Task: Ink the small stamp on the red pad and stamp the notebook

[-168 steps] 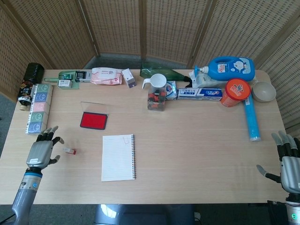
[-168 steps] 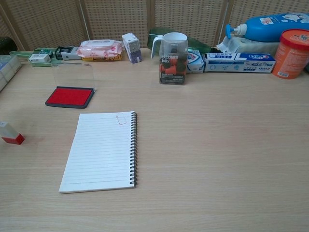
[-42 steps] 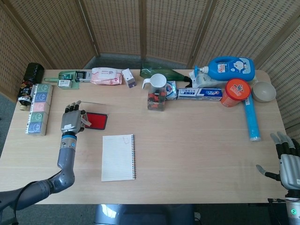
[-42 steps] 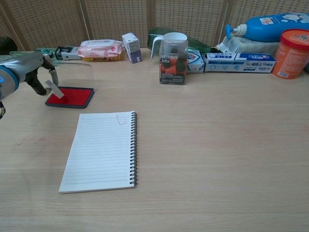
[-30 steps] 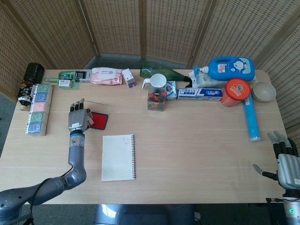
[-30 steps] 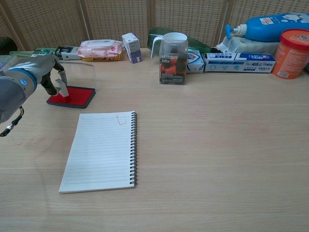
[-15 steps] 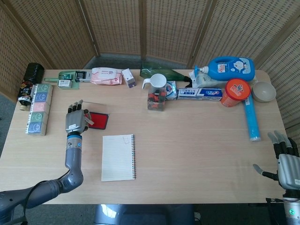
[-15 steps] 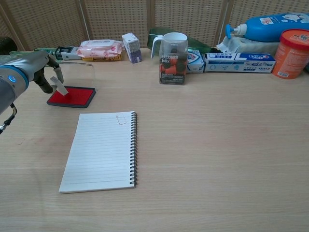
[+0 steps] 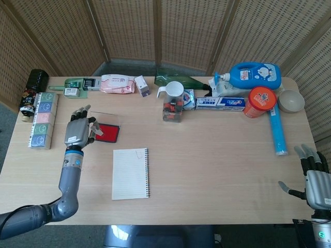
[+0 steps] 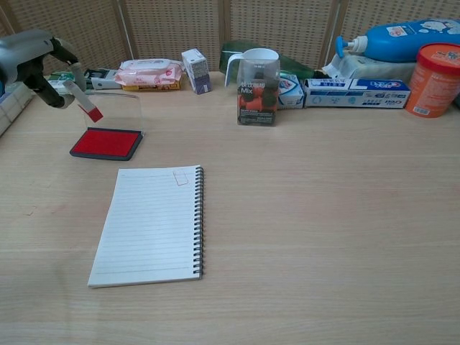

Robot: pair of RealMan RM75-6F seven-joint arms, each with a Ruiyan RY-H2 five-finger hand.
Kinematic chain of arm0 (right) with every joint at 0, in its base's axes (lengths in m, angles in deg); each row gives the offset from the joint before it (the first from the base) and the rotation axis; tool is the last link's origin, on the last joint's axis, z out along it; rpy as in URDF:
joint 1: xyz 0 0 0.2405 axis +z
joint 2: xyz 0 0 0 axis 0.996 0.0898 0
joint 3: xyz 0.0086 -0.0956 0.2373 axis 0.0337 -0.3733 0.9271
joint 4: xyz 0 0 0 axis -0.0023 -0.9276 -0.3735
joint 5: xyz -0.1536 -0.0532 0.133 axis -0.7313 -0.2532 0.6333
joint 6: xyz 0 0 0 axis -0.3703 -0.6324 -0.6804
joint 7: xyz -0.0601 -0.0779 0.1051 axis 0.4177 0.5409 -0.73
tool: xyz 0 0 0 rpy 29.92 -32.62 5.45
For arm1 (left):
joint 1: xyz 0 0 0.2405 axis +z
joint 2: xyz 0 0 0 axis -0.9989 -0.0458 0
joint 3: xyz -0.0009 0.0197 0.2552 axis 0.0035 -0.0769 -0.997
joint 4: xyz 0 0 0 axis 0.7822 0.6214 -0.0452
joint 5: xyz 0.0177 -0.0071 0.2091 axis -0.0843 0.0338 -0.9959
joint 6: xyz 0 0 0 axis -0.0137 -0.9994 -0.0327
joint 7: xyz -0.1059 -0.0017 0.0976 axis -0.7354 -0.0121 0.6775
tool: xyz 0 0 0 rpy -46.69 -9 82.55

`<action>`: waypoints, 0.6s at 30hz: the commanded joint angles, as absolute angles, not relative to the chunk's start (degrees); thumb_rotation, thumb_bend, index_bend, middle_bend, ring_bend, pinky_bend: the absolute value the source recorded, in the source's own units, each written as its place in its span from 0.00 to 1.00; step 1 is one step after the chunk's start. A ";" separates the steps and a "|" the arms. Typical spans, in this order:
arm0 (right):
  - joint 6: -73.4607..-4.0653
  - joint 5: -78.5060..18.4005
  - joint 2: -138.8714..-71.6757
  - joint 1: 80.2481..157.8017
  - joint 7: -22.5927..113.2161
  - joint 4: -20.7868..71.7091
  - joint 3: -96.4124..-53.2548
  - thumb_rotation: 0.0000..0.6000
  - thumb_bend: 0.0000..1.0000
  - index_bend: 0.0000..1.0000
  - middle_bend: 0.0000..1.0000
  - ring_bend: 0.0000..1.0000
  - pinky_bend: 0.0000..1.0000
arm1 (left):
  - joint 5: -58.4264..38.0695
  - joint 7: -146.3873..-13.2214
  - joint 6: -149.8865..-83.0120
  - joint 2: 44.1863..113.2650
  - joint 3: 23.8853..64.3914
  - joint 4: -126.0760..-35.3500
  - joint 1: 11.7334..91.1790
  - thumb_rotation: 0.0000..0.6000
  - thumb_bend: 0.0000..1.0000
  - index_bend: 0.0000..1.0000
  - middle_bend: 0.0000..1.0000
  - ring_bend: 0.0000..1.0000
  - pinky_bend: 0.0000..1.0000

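My left hand [image 9: 78, 132] [image 10: 34, 61] pinches the small stamp [image 10: 83, 100], a white body with a red base, tilted and lifted clear above the left end of the red ink pad [image 9: 107, 132] [image 10: 106, 143]. The pad's clear lid [image 10: 113, 111] stands upright behind it. The lined spiral notebook [image 9: 130, 173] [image 10: 154, 223] lies open in front of the pad, with a faint stamp mark [image 10: 180, 178] near its top right. My right hand [image 9: 314, 181] hovers open at the table's right front corner, holding nothing.
Along the back edge stand a wipes pack [image 10: 150, 73], a small carton [image 10: 195, 70], a measuring cup [image 10: 254, 60], a snack jar [image 10: 257, 100], a toothpaste box [image 10: 356, 93], an orange tub [image 10: 436, 80] and a blue detergent bottle [image 10: 403, 40]. Stacked boxes [image 9: 43, 119] line the left edge.
My left hand has lifted the stamp off the red pad, rising up and slightly left. The right hand has stayed put.
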State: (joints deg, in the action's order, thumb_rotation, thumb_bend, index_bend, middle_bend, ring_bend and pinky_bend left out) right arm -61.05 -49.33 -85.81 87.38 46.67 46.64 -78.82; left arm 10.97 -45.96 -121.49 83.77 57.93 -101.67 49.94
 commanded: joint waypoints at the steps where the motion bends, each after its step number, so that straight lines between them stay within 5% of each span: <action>1: -61.12 -49.39 -85.71 87.33 46.65 46.74 -78.85 0.87 0.06 0.00 0.00 0.00 0.00 | 9.85 -44.83 -121.29 80.91 55.96 -107.22 50.25 1.00 0.44 0.64 0.00 0.00 0.04; 18: -60.49 -48.13 -84.91 87.43 45.33 46.74 -78.32 0.87 0.06 0.00 0.00 0.00 0.00 | 0.67 -48.32 -112.50 88.23 47.51 -98.94 45.20 1.00 0.44 0.64 0.00 0.00 0.04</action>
